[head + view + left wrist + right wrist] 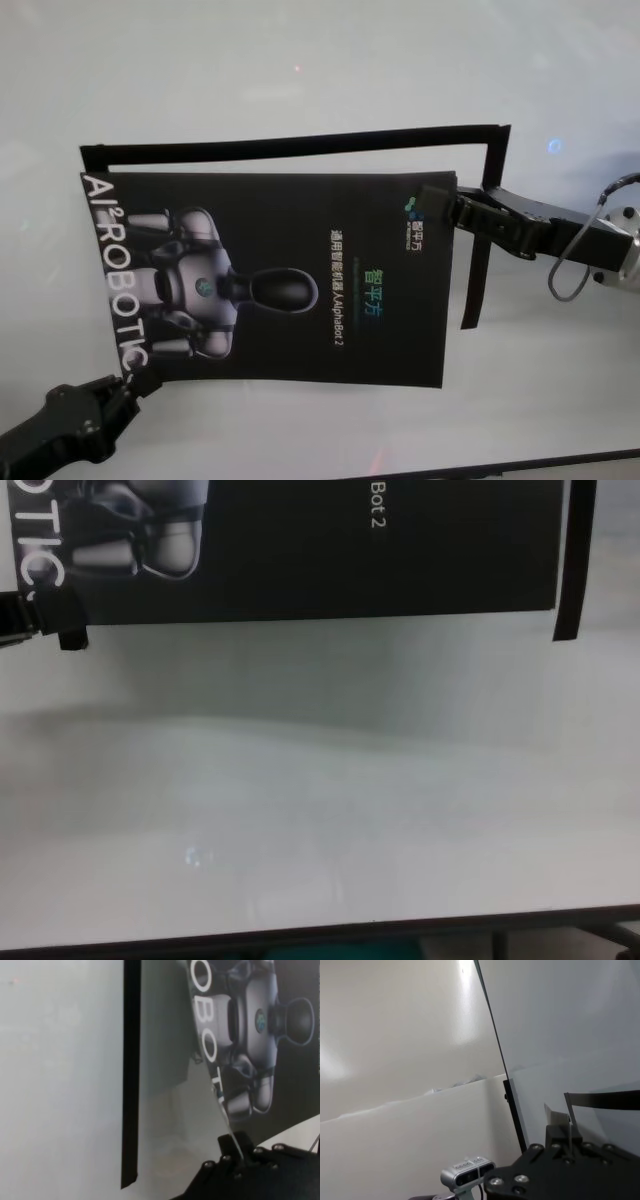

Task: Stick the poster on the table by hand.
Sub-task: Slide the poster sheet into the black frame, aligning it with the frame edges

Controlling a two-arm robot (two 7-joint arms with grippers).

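the wide white-grey flat table (300, 60) lies beneath the raised large black glossy poster (300, 250) printed with a grey-white robot, spanning the gap between both grippers. black tape strips (300, 146) run beyond its far edge and just past the right gripper's side. the left gripper (128, 385) is clamped on the poster's near left corner (the sheet edge sits between its jaws in the left wrist view). the right gripper (447, 207) is clamped on the poster's far right corner, holding that edge raised off the table.
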